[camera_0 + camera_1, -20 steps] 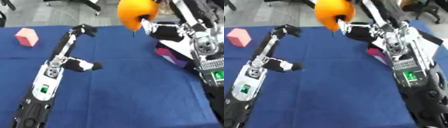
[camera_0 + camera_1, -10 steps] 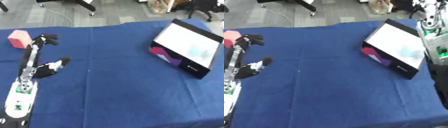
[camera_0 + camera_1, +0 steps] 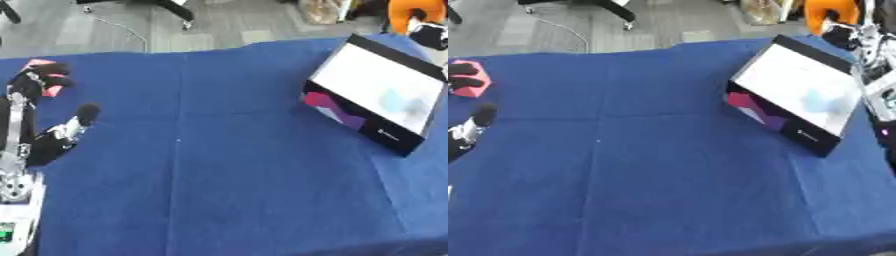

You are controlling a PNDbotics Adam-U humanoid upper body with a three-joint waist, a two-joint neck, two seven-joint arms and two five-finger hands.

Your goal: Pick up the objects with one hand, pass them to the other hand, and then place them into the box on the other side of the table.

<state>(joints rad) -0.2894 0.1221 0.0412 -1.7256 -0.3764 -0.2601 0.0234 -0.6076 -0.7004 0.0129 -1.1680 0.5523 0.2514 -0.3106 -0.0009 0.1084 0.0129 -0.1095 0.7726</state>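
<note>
Looking down at a table [image 3: 245, 175] with a blue cloth on it. Reaching in from the left edge with the left hand [image 3: 45, 146], black and silver, stretched out long toward the far left corner. Holding the dark fingers [image 3: 37, 79] above a pink block [image 3: 472, 84] there, tips not touching it, close together and nearly straight. Sticking the thumb [image 3: 85, 111] out to the side, well apart from the block, so not pinching it.

Holding up an orange thing [image 3: 826, 10] at the top right corner, past the far edge of the table, with the right hand [image 3: 843, 34]. Curling dark fingers round the front of it. Hard to tell its real shape, only that it looks bright orange and roundish.

Sitting on the right side of the table, a flat open box [image 3: 785, 125] with black walls, a white inside and a bit of pink and purple on its near wall. Turned askew to the table edge. Lying just below and beside the orange thing, not touching it. Far apart from the pink block, with bare blue cloth between them.
</note>
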